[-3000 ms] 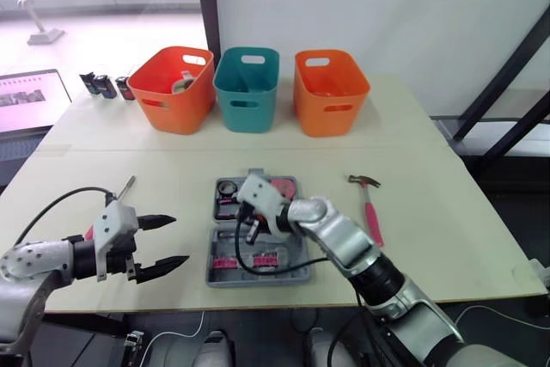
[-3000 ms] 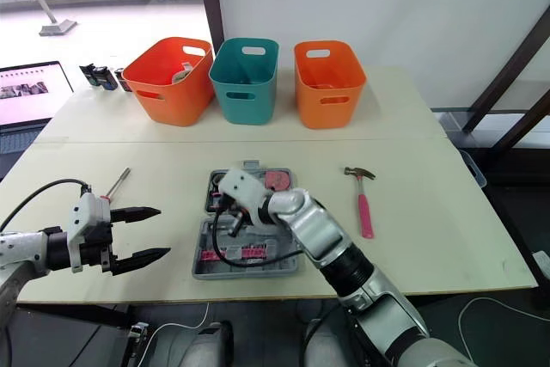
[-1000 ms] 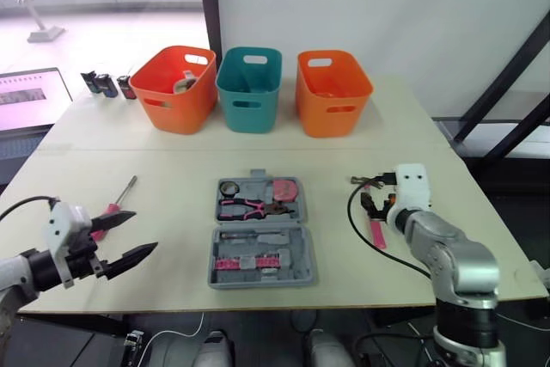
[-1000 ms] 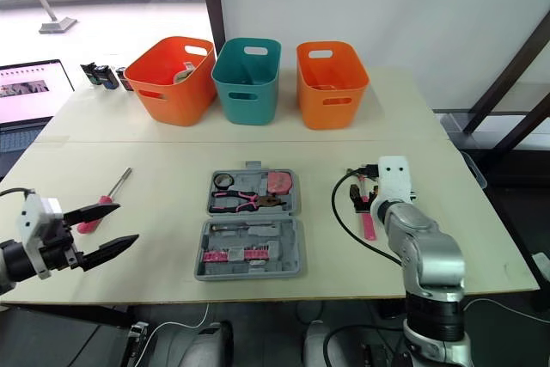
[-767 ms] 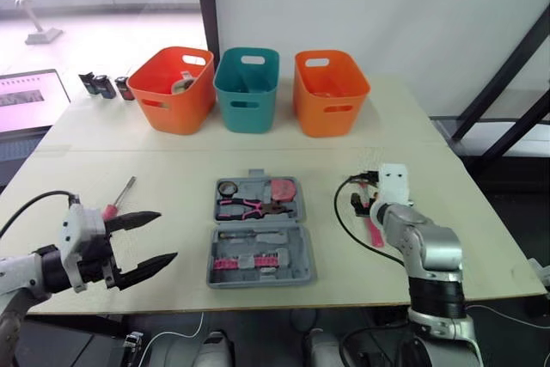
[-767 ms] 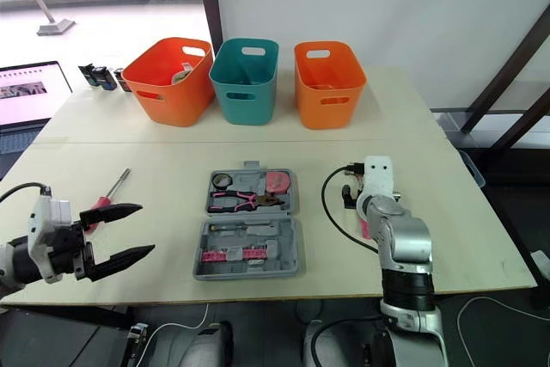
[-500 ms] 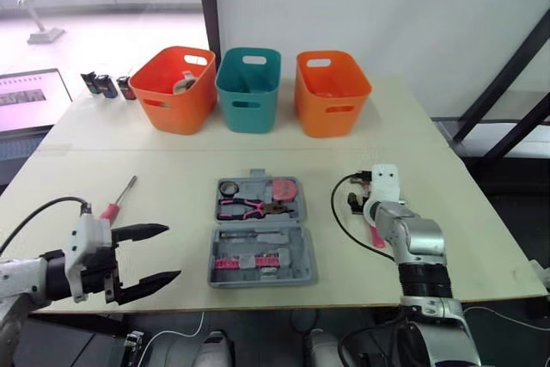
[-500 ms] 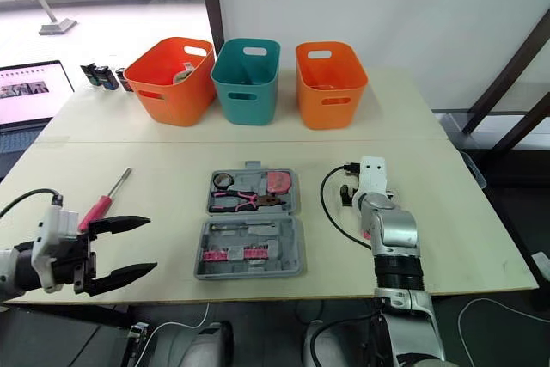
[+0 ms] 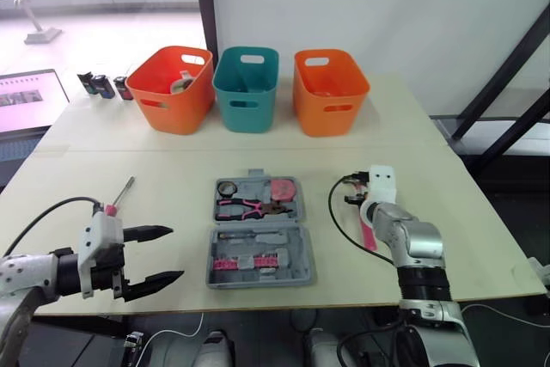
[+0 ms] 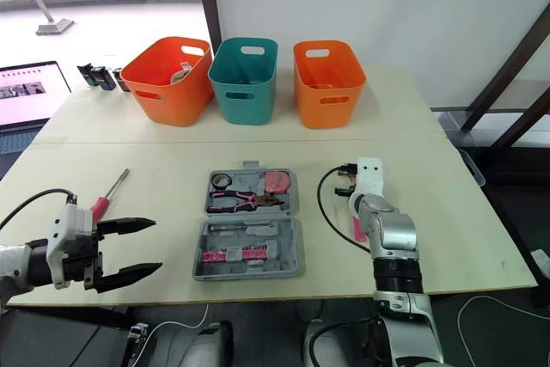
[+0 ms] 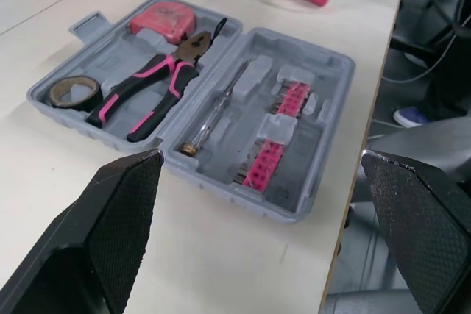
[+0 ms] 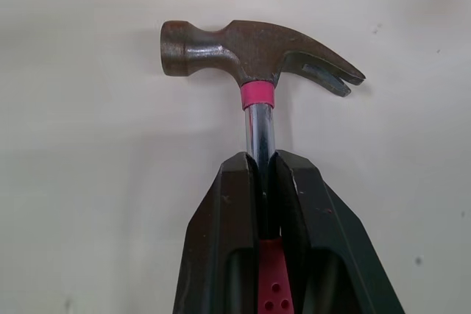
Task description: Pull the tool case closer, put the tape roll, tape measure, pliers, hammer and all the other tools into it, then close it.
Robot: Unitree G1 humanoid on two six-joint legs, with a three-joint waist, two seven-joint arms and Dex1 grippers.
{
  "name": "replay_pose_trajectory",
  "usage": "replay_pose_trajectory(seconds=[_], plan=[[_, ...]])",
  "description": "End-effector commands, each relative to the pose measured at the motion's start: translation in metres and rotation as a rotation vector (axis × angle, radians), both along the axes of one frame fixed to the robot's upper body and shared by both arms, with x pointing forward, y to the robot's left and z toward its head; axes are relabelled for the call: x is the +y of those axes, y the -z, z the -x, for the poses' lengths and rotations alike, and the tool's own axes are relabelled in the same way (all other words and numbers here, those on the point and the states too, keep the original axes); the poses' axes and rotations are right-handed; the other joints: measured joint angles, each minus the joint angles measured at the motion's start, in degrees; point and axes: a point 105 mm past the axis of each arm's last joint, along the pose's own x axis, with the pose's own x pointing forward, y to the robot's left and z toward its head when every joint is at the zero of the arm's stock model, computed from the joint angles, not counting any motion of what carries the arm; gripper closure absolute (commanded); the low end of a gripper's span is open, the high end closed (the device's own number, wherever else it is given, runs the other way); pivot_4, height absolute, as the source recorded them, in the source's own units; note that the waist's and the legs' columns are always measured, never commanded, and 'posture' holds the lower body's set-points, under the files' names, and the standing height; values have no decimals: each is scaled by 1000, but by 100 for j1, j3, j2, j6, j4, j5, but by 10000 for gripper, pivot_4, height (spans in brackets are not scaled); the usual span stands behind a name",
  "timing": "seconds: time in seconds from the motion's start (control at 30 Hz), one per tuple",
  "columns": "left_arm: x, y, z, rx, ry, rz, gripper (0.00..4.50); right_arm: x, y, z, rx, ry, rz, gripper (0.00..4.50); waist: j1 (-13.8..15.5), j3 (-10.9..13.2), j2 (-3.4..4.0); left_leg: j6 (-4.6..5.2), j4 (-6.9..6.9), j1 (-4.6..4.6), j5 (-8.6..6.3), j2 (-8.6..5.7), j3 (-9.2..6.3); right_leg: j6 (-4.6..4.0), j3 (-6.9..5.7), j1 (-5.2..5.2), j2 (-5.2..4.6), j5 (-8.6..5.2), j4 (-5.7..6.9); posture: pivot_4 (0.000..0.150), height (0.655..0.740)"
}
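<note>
Since 3 seconds ago your right hand (image 12: pixel 261 163) has left the open tool case (image 9: pixel 258 238), where it hovered over the pliers (image 9: pixel 253 207). It now sits at the hammer (image 12: pixel 254 49), on the desk (image 9: pixel 172 169) to the right of the case; over the last 0.5 seconds it has hardly shifted. Its 2 fingers are pinched on the hammer's bare metal shaft just below the head, so the head pokes out past the fingertips and the pink grip runs back under the hand. The hammer lies flat on the desk, long axis running far to near, head at the far end, grip toward you. Your left hand (image 9: pixel 163 253) has stayed near the near left edge and is spread wide, holding nothing, with the screwdriver (image 9: pixel 112 208) just beyond it. The tape roll (image 9: pixel 228 187), pliers and tape measure (image 9: pixel 281 188) lie in the case's far half.
</note>
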Motion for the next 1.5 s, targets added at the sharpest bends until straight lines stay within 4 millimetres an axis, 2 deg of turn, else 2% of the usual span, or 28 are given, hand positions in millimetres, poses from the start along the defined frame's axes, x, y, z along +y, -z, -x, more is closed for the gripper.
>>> replay_pose_trajectory(seconds=[0.03, 0.17, 0.27, 0.37, 0.67, 0.77, 0.83, 0.97, 1.07, 1.13, 1.2, 1.23, 1.3, 1.4, 1.47, 1.5], plan=[[-3, -2, -3, -23, 16, -6, 0, 25, -37, 24, -93, -77, 4, 44987, 14, 5, 8, 0, -1, -1, 0, 0, 0, 1, 0, -2, 0, -1, 0, 1500, 7400], [-4, -1, -6, -20, 28, -6, 0, 54, -28, 58, -25, -155, 0, 44987, -3, 4, 7, 0, -2, -2, 0, 0, -6, 3, -3, -3, 0, -4, 3, 1500, 7400], [-6, -2, -8, -22, 36, -4, 0, 58, -19, 69, -3, -144, 9, 44987, 5, 4, 7, -1, 1, -1, -1, 0, -5, 0, -2, -2, -1, -3, 3, 1500, 7400], [-6, -2, -9, -22, 41, -2, 0, 58, -12, 72, -13, -131, 32, 44987, 11, 4, 7, -2, 8, -2, -1, 0, -3, -5, 0, -1, -2, 0, 0, 1500, 7400], [-5, -4, -13, -20, 57, -19, 0, 52, 27, 73, 57, -55, 4, 44987, -11, 2, 3, -2, 3, -1, -1, 1, -3, -5, -1, -2, 0, 0, 0, 1500, 7400], [-5, -5, -15, -22, 58, -21, 0, 51, 41, 73, 84, -27, -29, 44987, -16, -12, -20, -2, 5, 5, -1, 2, -4, -5, -2, 3, 0, 1, 0, 1500, 7400], [-6, -5, -14, -21, 60, -21, 0, 51, 42, 73, 78, -33, -40, 44987, -17, -23, -37, -2, 7, 10, -1, 2, -4, -10, -2, 7, 0, 4, 0, 1500, 7400], [-6, -6, -14, -20, 58, -21, 0, 43, 21, 70, -4, -17, -76, 26808, 6, -33, -53, -3, 8, 6, -1, 3, -2, -12, -1, 6, -2, 4, -6, 1500, 7400], [-5, -6, -14, -20, 49, -17, 0, 27, -34, 64, -153, -60, -55, 11905, 25, -15, -26, -3, 8, -4, -1, 2, -2, -12, -2, 3, -3, 4, -8, 1500, 7400], [-5, -5, -13, -20, 43, -13, 0, 27, -66, 61, -218, -134, -35, 1239, 23, -2, -4, -2, 11, -6, -1, 2, 1, -12, 1, 1, -4, 5, -8, 1500, 7400], [-6, -4, -12, -18, 40, -13, 0, 32, -93, 58, -254, -258, 5, 456, -6, -1, -2, -2, 8, -2, 0, 4, -2, -12, -1, -3, 0, 5, -1, 1500, 7400], [-6, -3, -12, -18, 38, -12, 0, 33, -100, 57, -252, -307, 23, 456, -10, -1, -2, -2, 6, 0, 0, 8, -2, -12, -1, -4, 4, 5, 0, 1500, 7400], [-8, -2, -12, -17, 34, -6, 0, 42, -117, 54, -231, -554, 161, 456, 0, 4, 5, -1, 1, 3, -1, 20, -5, -11, -7, -2, 15, 4, -1, 1500, 7400], [-11, 0, -12, -12, 35, 4, 0, 49, -121, 53, -151, -973, 511, 456, 17, 25, 26, 1, 1, -3, -2, 18, 11, -11, 2, -1, 6, 3, -17, 1500, 7400], [-13, 1, -13, -11, 37, 5, 0, 49, -118, 53, -130, -1137, 657, 456, 12, 23, 16, 4, 3, -3, -5, 15, 12, -4, 1, 0, 4, -2, -21, 1500, 7400], [-14, 2, -13, -11, 39, 5, 0, 51, -112, 56, -122, -1340, 841, 456, 9, 22, 14, 7, 2, -2, -7, 15, 12, 0, 0, 0, 5, -4, -20, 1500, 7400]])
